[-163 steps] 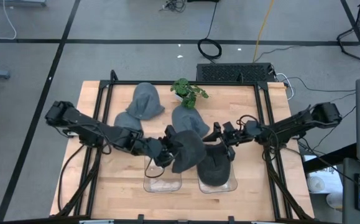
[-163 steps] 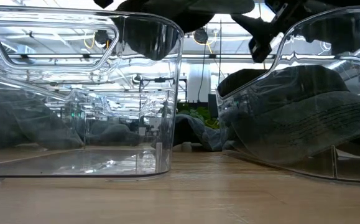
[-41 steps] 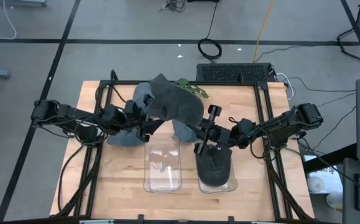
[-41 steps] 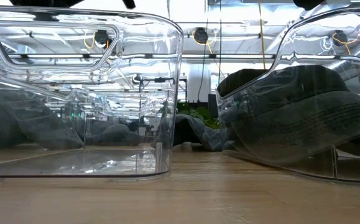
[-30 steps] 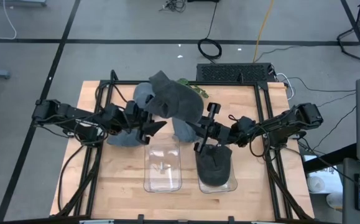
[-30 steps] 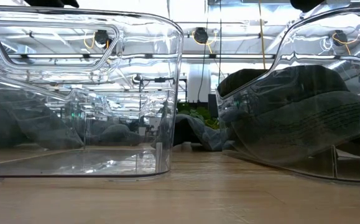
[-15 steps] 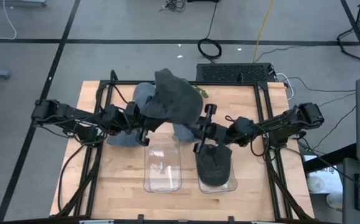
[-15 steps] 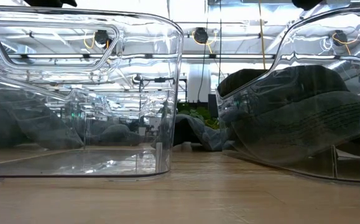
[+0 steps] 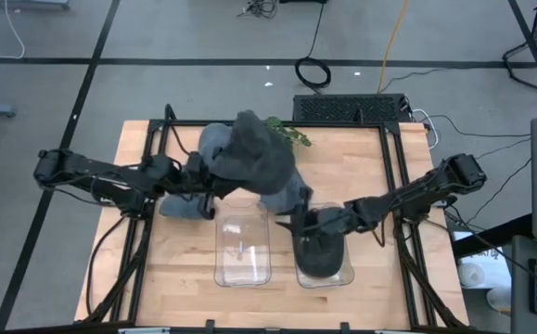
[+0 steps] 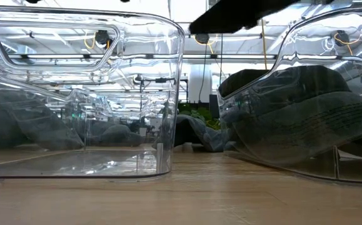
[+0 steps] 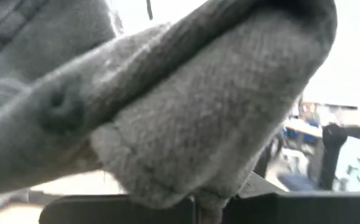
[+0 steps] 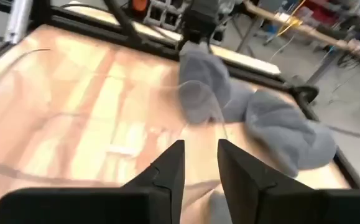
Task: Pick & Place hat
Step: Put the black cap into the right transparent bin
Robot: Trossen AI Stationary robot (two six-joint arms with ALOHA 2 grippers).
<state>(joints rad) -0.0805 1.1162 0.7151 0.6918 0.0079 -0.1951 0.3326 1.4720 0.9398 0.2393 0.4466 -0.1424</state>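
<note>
Left end effector (image 9: 210, 186) grips a grey hat (image 9: 254, 153) (lifted); right end effector (image 12: 199, 163) slightly parted.

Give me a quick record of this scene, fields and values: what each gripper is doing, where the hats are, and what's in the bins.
left gripper: shut on the lifted grey hat, held above the table's back half
right gripper: released, jaws slightly apart, over the right bin
left bin: no hat inside
right bin: one dark hat inside
other hats: more behind the bins
plant: back edge
</note>
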